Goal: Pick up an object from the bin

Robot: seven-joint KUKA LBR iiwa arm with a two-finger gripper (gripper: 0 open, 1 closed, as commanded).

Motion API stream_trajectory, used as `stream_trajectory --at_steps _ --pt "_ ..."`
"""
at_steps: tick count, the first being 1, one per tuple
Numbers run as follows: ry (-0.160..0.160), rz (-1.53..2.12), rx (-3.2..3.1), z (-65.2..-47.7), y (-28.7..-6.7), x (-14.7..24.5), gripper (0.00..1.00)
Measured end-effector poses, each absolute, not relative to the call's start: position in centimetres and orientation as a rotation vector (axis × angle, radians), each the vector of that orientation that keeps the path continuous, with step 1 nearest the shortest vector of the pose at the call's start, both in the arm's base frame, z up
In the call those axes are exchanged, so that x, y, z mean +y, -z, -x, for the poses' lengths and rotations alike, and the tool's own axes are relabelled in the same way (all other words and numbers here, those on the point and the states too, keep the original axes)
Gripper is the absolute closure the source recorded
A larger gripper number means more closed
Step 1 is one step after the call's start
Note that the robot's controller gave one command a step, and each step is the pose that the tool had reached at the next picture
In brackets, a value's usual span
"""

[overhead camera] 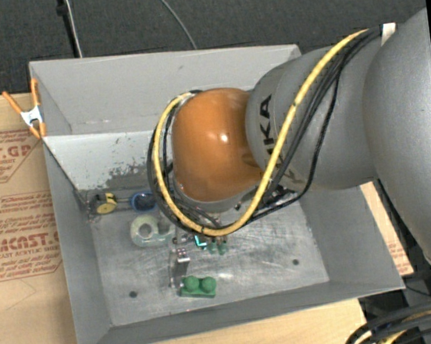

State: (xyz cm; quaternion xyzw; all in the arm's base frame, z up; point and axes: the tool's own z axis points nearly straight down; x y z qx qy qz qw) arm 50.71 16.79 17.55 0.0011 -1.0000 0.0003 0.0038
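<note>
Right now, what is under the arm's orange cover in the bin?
Below the orange cover the gripper hangs close to a green block on the bin floor. A clear ring lies left of it. The floor straight beneath the cover is hidden.

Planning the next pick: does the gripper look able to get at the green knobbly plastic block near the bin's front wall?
Probably yes: the green knobbly plastic block lies alone on the floor of the grey metal bin, right by the gripper, nothing on top.
</note>
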Motion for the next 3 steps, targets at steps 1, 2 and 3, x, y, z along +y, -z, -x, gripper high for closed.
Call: stream_trajectory --at_steps 1,2,3 --pt "-0.001 -0.078 -3.139 -49.5 -7.8 10.1 0.0" --pt "0.002 -0.083 -3.139 -49.5 -8.1 10.4 1.0" --pt "0.003 -0.037 -3.15 -48.9 -24.5 9.9 1.0"
